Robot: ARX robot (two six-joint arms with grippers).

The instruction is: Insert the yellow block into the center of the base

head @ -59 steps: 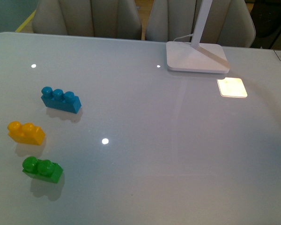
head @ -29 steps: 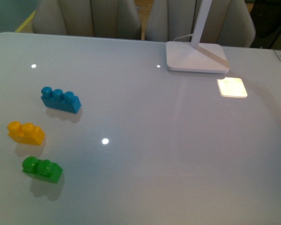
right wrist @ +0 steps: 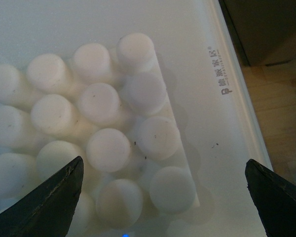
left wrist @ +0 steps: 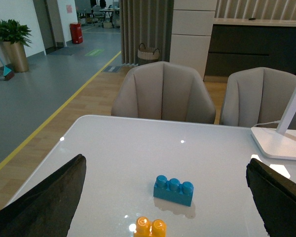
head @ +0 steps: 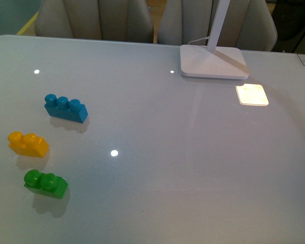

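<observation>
The yellow block [head: 28, 144] lies on the white table at the left, between a blue brick [head: 66, 108] and a green brick [head: 46, 184]. In the left wrist view the yellow block [left wrist: 150, 228] sits just before my left gripper [left wrist: 165, 161], whose jaws stand wide open with nothing between them; the blue brick [left wrist: 173, 189] lies beyond it. In the right wrist view the base [right wrist: 98, 103], white with round studs, fills the left part of the picture close under my open right gripper [right wrist: 164, 163]. Neither gripper nor the base appears in the front view.
A white lamp foot [head: 213, 61] stands at the table's far right, with a bright light patch [head: 252, 94] beside it. Two grey chairs [left wrist: 163, 91] stand behind the table. The base lies close to a table edge [right wrist: 237, 98] with wooden floor beyond.
</observation>
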